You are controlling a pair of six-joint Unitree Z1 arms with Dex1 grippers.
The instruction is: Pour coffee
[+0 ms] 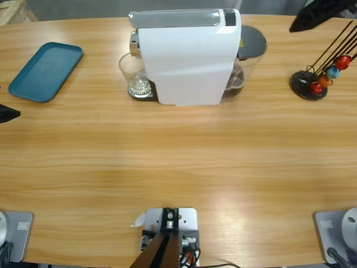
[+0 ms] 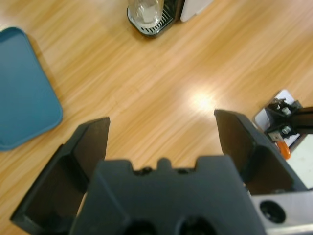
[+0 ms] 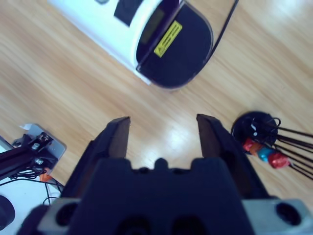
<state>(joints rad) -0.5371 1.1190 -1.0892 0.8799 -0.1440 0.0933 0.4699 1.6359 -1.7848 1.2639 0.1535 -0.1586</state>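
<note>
coffee unseen, glass (image 1: pixel 135 75) partly behind machine (image 1: pixel 187 58), tray (image 2: pixel 22 88) cut off

Yellow label (image 3: pixel 167 38) on machine lid, text unreadable.

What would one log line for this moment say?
left gripper: open, empty | right gripper: open, empty | glass: under coffee machine spout, no coffee visible

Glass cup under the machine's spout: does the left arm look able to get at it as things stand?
Probably yes. The left gripper has open jaws and faces the glass cup across bare table; the blue tray lies off to one side.
</note>
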